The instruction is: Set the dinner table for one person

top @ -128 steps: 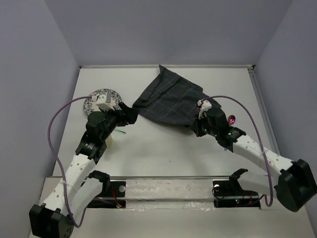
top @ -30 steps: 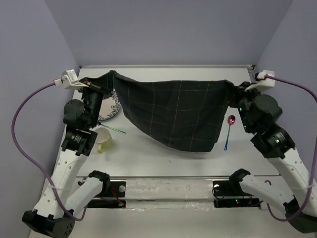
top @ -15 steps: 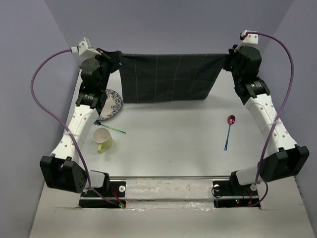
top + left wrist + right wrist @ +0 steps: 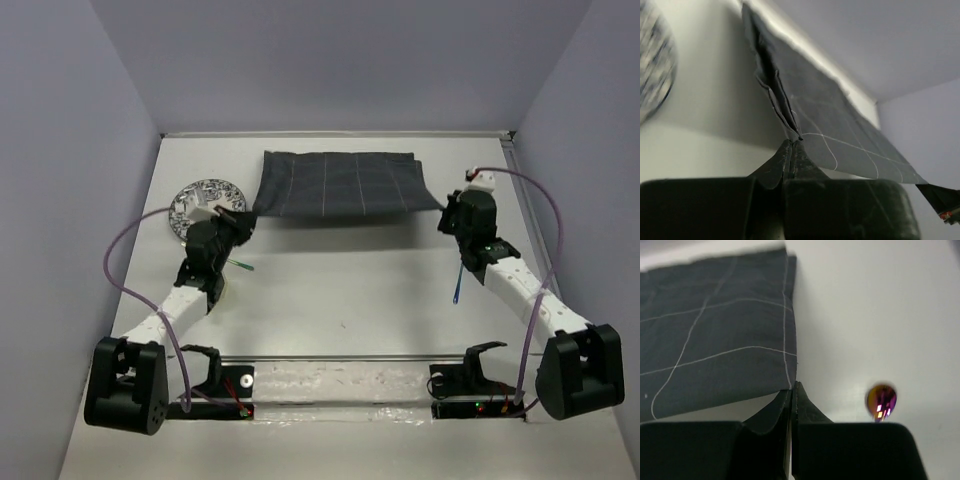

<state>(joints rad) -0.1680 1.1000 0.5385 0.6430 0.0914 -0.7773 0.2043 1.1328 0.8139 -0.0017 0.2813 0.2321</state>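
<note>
The dinner table (image 4: 350, 300) fills the middle of the overhead view, a white top with walls on three sides.

At the left of that view a patterned plate (image 4: 200, 199) lies flat on the table; in the left wrist view it is only a blur at the left edge (image 4: 652, 75). Just right of the plate, the left gripper (image 4: 247, 216) is clenched on the near left corner of the cloth (image 4: 340, 183). The left wrist view shows its fingertips (image 4: 792, 150) pressed together with the cloth (image 4: 835, 130) bunched between them. Below the gripper, a thin green stick (image 4: 241, 265) lies on the table beside the left arm.

The dark cloth with its pale grid lines spreads across the upper middle of the overhead view. It is stretched wide between the two grippers, and its near edge throws a shadow on the table.

At the right, the right gripper (image 4: 447, 212) pinches the cloth's near right corner. The right wrist view shows the fingers (image 4: 791, 392) closed tight on that corner of the cloth (image 4: 715, 340). A spoon (image 4: 458, 281) lies on the table just below this gripper in the overhead view, partly hidden by the arm. Its shiny purple bowl (image 4: 881, 400) appears in the right wrist view just right of the fingers, apart from the cloth.
</note>
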